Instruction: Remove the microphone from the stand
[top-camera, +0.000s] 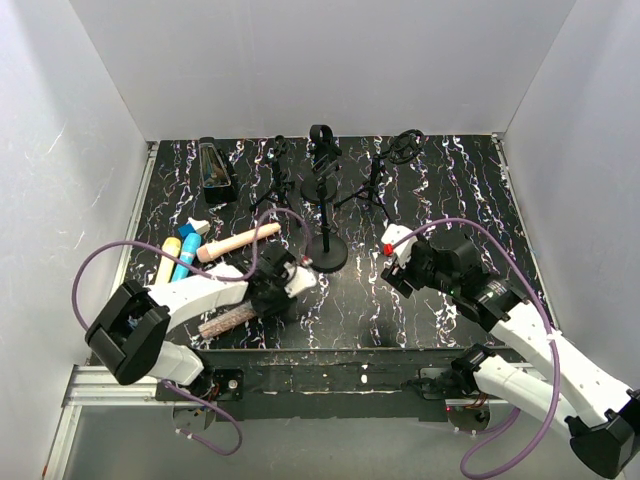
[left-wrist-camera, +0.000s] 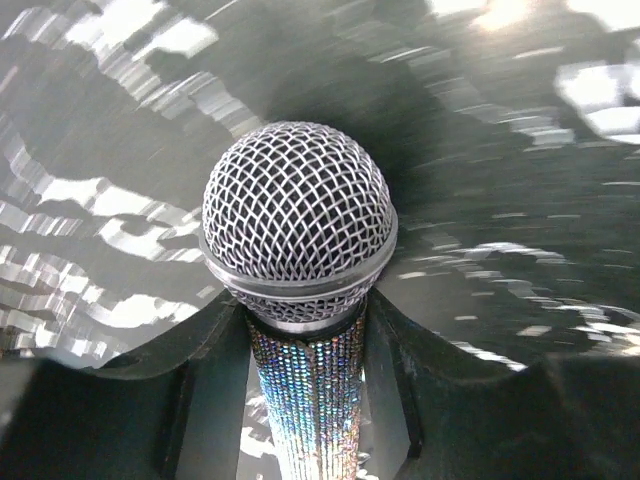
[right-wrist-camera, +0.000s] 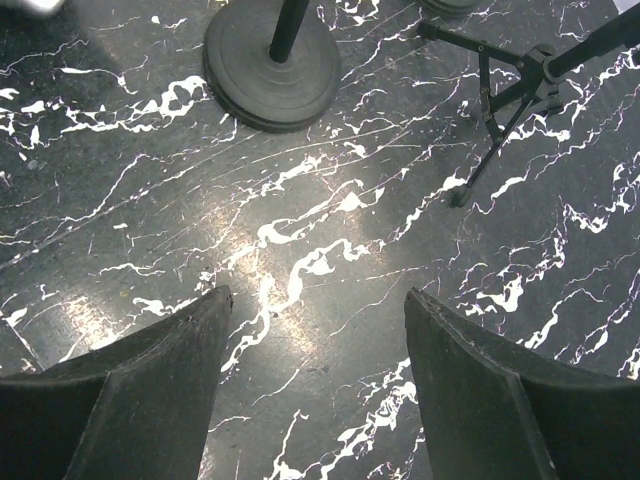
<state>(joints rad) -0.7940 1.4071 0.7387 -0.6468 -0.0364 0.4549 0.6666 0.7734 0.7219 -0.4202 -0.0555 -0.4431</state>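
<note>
Black marbled bench (top-camera: 350, 310); left end effector (left-wrist-camera: 305, 320) clamps microphone (left-wrist-camera: 297, 210) by its neck, low, away from stand (top-camera: 326, 250). Right end effector (right-wrist-camera: 315, 300) spread, empty. Risk: slick glittery handle slips and head-heavy mic tips out.

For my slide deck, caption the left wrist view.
Glittery, mesh-headed microphone gripped between the fingers of the left end effector.

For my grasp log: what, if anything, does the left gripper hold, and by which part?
The microphone, by its glittery handle just below the mesh head.
</note>
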